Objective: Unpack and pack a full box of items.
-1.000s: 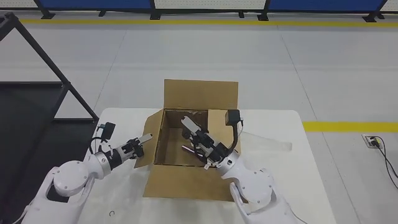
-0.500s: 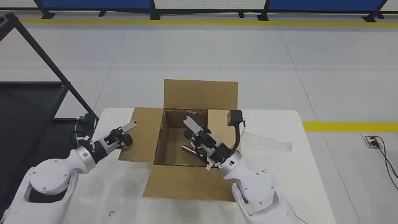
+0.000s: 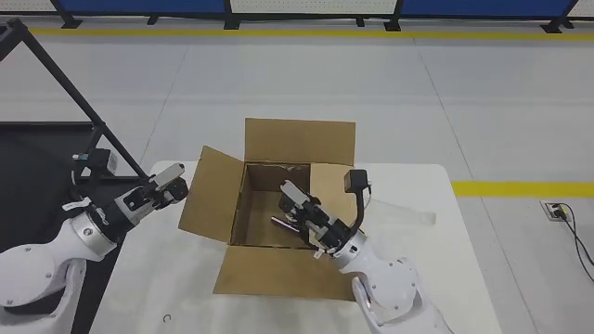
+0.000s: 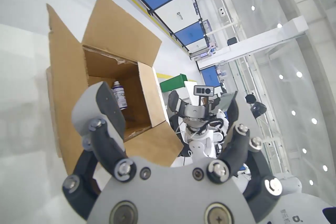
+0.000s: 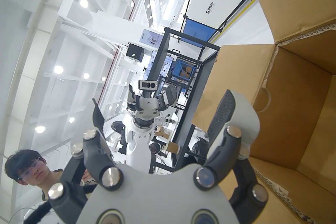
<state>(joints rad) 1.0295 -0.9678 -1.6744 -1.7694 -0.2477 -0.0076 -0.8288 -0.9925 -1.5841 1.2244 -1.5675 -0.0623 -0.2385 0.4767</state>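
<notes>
Brown cardboard box (image 3: pixel 251 218) is sitting open on the white worktop (image 3: pixel 176 278), and you are looking down on it from above. Its far flap (image 3: pixel 299 139) is standing upright, its left flap (image 3: pixel 209 195) is tilting up and outward, and its near flap (image 3: pixel 274 274) is lying flat toward the robot.

Your left end effector (image 3: pixel 170 188) is hovering just outside the box, beside the outer edge of the left flap; you cannot tell from above whether it is touching the cardboard. In the left wrist view, the left end effector (image 4: pixel 168 93) is showing its two fingers spread wide apart with nothing between them.

Your right end effector (image 3: pixel 295 199) is hanging over the box's opening, toward the right side wall. In the right wrist view, the right end effector (image 5: pixel 161 101) is also holding its fingers apart and gripping nothing, with the box's inner walls beside it.

Inside the box, a small white can (image 4: pixel 119 98) with a purple label is resting near a side wall.

Beside the box on its right, a clear plastic piece (image 3: pixel 401 211) is lying on the worktop.
</notes>
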